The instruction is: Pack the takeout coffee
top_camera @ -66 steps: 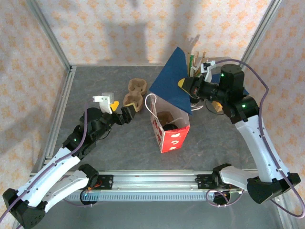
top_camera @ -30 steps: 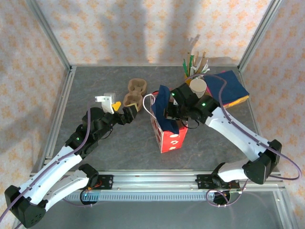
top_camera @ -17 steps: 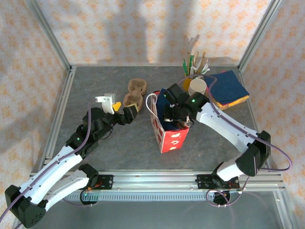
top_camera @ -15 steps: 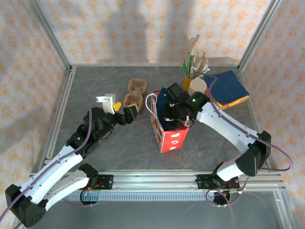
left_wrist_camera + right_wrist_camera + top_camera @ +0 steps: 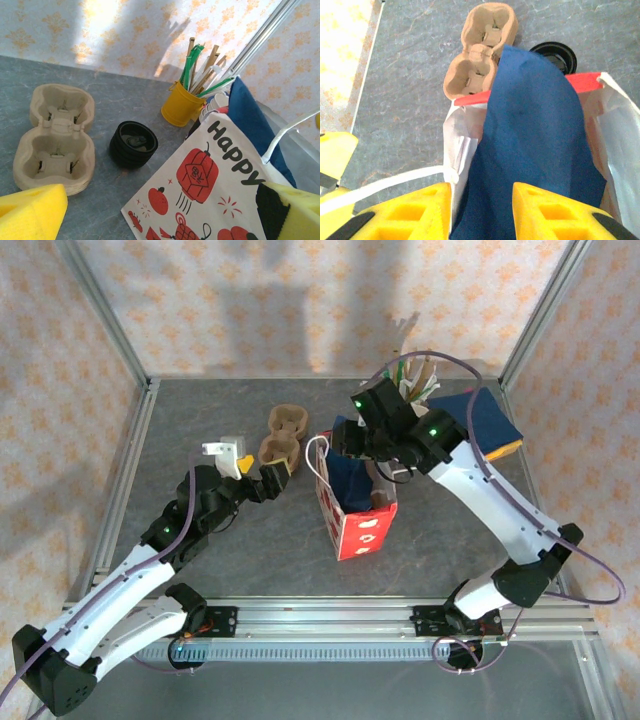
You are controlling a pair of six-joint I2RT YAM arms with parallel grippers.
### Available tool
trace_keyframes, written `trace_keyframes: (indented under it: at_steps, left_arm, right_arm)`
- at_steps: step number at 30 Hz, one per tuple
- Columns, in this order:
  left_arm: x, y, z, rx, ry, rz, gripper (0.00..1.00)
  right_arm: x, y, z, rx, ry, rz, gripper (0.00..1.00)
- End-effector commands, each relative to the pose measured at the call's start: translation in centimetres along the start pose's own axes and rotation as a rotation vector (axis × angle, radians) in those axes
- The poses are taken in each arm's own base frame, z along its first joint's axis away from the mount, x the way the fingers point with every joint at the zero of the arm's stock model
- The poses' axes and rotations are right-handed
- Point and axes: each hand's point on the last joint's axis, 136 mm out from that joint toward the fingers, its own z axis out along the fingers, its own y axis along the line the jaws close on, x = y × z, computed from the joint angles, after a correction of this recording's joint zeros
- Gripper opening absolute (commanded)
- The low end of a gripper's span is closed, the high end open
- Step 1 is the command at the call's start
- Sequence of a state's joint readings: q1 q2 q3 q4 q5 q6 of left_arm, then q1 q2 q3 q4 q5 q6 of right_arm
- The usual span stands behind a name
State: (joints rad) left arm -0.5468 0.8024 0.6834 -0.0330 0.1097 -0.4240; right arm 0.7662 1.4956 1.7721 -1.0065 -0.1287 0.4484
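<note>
Lifted back from the bag's mouth toward 12 o'clock, the right gripper (image 5: pixel 481 190) now has its blocky yellow fingers parted, holding nothing, above a soft blue napkin (image 5: pixel 535 130) draped into the glossy printed paper bag (image 5: pixel 360 525). That cloth covers the opening, so where the takeout coffee sits cannot be told. The left gripper (image 5: pixel 162 200) gapes wide at the bag's 9 o'clock, near a lumpy moulded-pulp carrier (image 5: pixel 55 135).

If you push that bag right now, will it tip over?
It probably tips easily: the bag stands tall and narrow. Its thin paper walls look floppy, so they would likely crumple rather than push back. The blue napkin sticking out of the top looks soft and light, so I doubt it steadies anything.
</note>
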Motion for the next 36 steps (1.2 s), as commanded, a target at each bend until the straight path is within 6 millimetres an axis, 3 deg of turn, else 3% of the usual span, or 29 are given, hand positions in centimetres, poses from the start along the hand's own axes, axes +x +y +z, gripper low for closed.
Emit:
trace_keyframes:
  at_steps: [1,5,10,14,19,25,28,31,36]
  left_arm:
    - [-0.6,0.6,-0.3,-0.024,-0.039,0.012,0.99]
    - [-0.6,0.8,-0.4,-0.031,-0.043,0.01,0.99]
    - [-0.3,0.9,-0.4,-0.033,-0.038,0.008,0.99]
    - [-0.3,1.1,-0.5,-0.038,-0.038,0.008,0.99]
    - [-0.4,1.1,-0.6,-0.04,-0.043,0.008,0.99]
    - [-0.5,1.3,-0.7,-0.051,-0.05,0.003,0.99]
    - [-0.6,1.5,-0.8,-0.059,-0.056,0.0,0.99]
    - [-0.6,1.6,-0.9,-0.068,-0.06,-0.002,0.99]
    - [-0.6,1.9,-1.0,-0.083,-0.062,-0.006,0.99]
  right_arm:
    - [0.1,-0.7,0.8,0.059,0.009,-0.04,0.33]
    - [1.2,-0.4,2.6,0.03,0.058,-0.042,0.29]
    - [2.9,-1.5,5.3,0.047,0.097,-0.033,0.25]
    - [3.2,-1.9,5.9,0.061,0.107,-0.031,0.25]
    - [0.6,-1.4,3.8,0.015,0.033,-0.037,0.29]
    - [-6.1,-3.7,-1.7,0.024,-0.191,-0.009,0.42]
    - [-9.8,-6.1,-4.9,0.046,-0.34,0.023,0.52]
    - [-12.9,-10.5,-7.3,0.098,-0.469,0.094,0.56]
    - [-16.0,-19.9,-7.8,0.25,-0.559,0.226,0.68]
